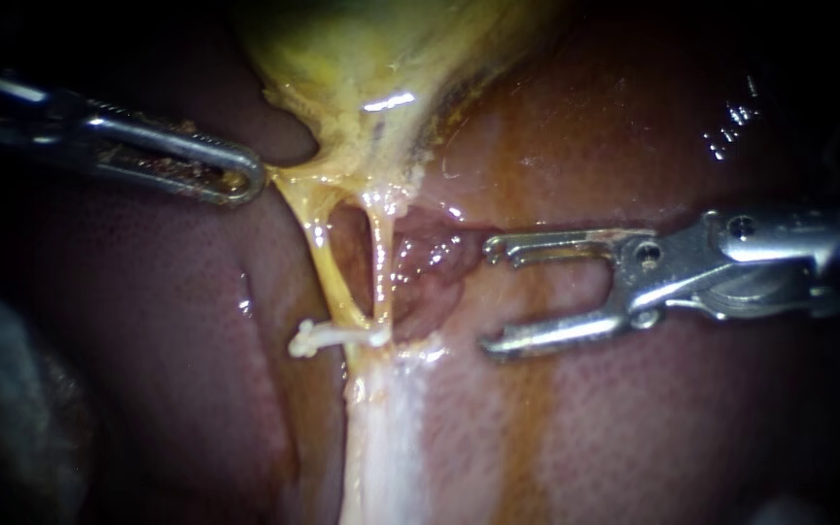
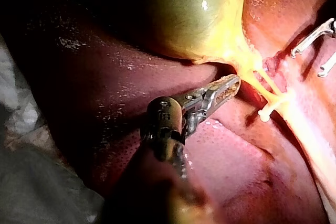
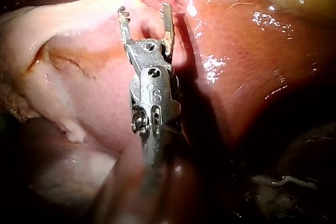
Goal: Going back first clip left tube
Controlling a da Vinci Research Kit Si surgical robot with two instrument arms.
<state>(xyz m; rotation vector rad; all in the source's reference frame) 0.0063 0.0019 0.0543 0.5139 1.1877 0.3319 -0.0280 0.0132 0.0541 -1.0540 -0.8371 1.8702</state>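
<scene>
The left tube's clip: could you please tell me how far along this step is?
Done: a white clip sits across the lower end of the left tube. In hand: the right instrument lies beside the tubes, its jaws open, empty and clear of them, while the left instrument, jaws shut on the gallbladder at its neck, holds it taut. Left: probably only drawing the right instrument further away.

No labels, brands or signs — only a stamped mark on the right instrument (image 3: 145, 11).

bright centre, dark corners, wet glare on the liver (image 1: 731, 131).
</scene>
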